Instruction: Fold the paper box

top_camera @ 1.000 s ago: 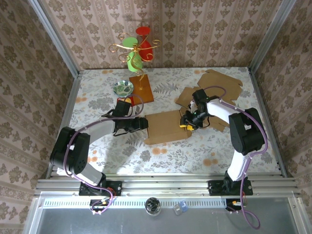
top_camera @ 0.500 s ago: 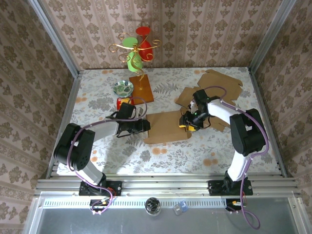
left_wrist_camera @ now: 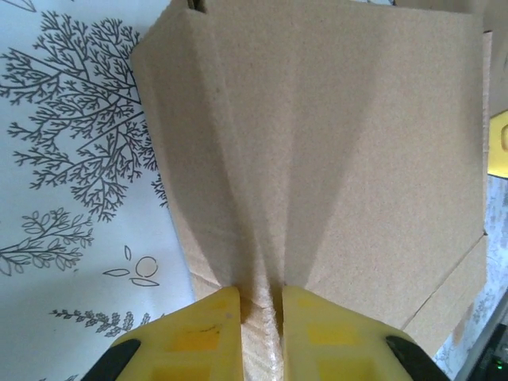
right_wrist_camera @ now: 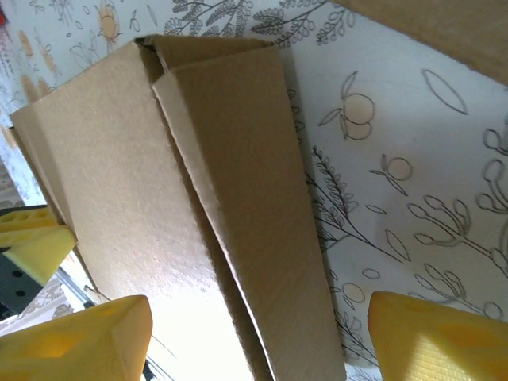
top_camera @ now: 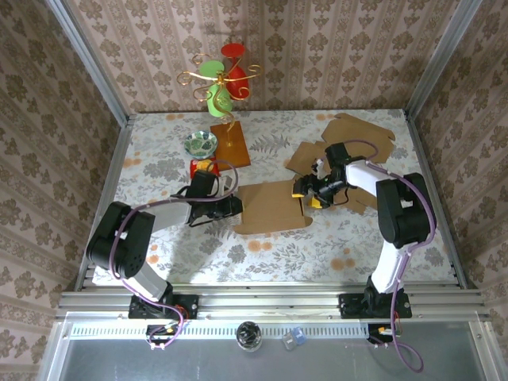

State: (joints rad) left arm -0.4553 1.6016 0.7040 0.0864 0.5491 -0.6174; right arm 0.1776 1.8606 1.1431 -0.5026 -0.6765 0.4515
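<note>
On the flowered table (top_camera: 262,254), the left gripper (top_camera: 233,204) lies low at the left edge of the paper box (top_camera: 274,208); the box is brown cardboard, pressed almost flat, and it sits near the middle of the table between the two arms; in the left wrist view the two yellow fingers (left_wrist_camera: 194,333) are clenched on a raised fold of the box (left_wrist_camera: 317,159), with only a thin ridge of cardboard between them, so this gripper (left_wrist_camera: 260,313) is grasping the box; at the right edge of the box is the right gripper (top_camera: 308,194), and its claw is released; in the right wrist view its yellow fingers (right_wrist_camera: 436,337) stand wide apart, and a long folded flap of the box (right_wrist_camera: 214,198) runs between them without being pinched (right_wrist_camera: 254,341); behind the right gripper a second cardboard sheet (top_camera: 357,135) lies unfolded on the table; farther on the left side there is a small red object (top_camera: 200,167), then a small bowl (top_camera: 202,144) and a wooden board (top_camera: 230,144) just beside it; from the board rises a golden wire stand (top_camera: 222,79) with a green and a red piece on it, close to the back wall
</note>
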